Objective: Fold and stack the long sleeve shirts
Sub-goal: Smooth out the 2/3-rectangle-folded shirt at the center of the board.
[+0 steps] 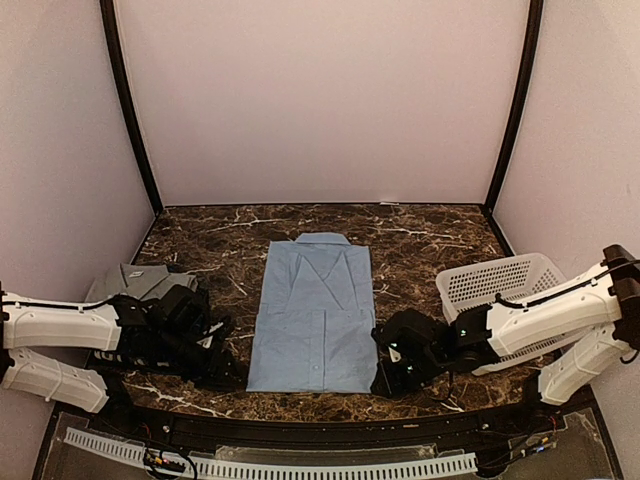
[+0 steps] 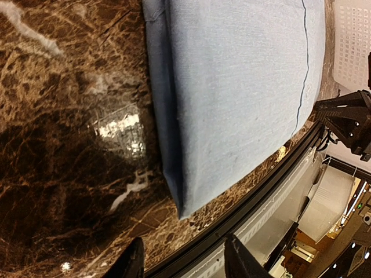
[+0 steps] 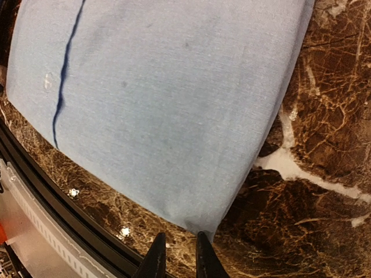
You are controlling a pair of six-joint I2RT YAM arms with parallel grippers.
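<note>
Right gripper [image 3: 177, 260]: only 2 fingertips show at the bottom edge of its wrist view, and the rest of the fingers are cut off. The gap is narrow, with nothing seen between the tips. Just ahead of the tips is the near right corner of the light blue shirt [image 3: 156, 98], folded flat on the marble table [image 3: 324, 191]. Tips and cloth look apart, but contact cannot be settled. A black rail [image 3: 52, 185] runs along the table edge left of the tips.

Left gripper [image 2: 185, 263]: 2 tips, standing well apart, empty. The shirt's near left corner lies ahead of them, not touching, with stacked folded layers visible along its edge. Beyond the cloth, a black part of the right arm [image 2: 348, 121] is cut off by the frame.

Top view: both gripper heads are dark and low, so the jaws are hard to make out. The shirt lies between them, collar at the far end. Beyond the left arm a grey shirt [image 1: 135, 282] is partly hidden by it. Beside the right arm a white lattice basket [image 1: 495, 280] has its near side covered, and its inside is not readable.
</note>
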